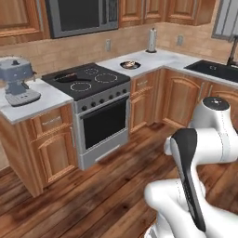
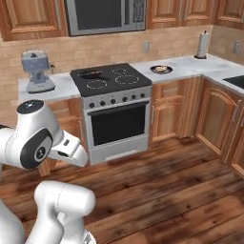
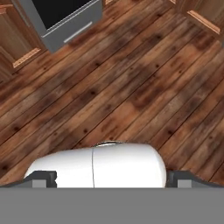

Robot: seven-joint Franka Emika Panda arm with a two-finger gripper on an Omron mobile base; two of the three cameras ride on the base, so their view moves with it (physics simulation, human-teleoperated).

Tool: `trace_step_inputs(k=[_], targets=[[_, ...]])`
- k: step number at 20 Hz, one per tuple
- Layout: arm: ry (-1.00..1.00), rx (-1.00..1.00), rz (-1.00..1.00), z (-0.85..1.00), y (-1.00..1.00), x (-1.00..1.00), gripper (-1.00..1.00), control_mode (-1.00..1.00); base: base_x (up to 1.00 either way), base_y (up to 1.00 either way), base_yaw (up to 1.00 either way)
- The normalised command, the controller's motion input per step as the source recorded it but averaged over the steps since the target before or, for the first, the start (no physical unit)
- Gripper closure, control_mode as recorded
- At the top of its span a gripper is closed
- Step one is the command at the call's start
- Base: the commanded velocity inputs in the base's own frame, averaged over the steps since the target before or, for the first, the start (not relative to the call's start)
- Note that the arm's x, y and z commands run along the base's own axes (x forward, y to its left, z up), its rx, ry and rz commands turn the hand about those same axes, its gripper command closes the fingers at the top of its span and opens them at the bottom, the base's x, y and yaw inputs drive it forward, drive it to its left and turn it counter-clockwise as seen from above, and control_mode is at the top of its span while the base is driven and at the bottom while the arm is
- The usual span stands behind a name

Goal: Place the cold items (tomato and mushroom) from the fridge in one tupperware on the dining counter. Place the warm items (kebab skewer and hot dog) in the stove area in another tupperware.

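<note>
Stove (image 1: 88, 82) landmark: dark pan (image 1: 69, 77) on its left rear burner, plate of food (image 1: 130, 64) (contents too small to tell) on the white counter (image 1: 160, 59) just right, coffee machine (image 1: 17, 81) left, microwave (image 1: 81, 16) above, wood-plank floor (image 3: 131, 83) below the wide-open, empty gripper (image 3: 111, 181).

Both base views face the stove (image 1: 88, 81); hand view overlooks floor (image 3: 131, 87).

Black stove (image 1: 88, 80) top, grey oven front; brown streaked plank floor (image 3: 131, 78); white worktop (image 2: 186, 66).
</note>
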Motion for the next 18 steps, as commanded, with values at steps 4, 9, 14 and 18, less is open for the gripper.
trace_step_inputs(k=[4, 9, 14, 18], targets=[[0.00, 0.00, 0.00, 0.00, 0.00, 0.00, -1.00, 1.00, 1.00, -0.36, 0.26], [0.00, 0.00, 0.00, 0.00, 0.00, 0.00, -1.00, 1.00, 1.00, -0.28, 0.26], [0.00, 0.00, 0.00, 0.00, 0.00, 0.00, -1.00, 1.00, 1.00, -0.44, 0.28], [0.00, 0.00, 0.00, 0.00, 0.00, 0.00, -1.00, 1.00, 1.00, -0.89, 0.27]])
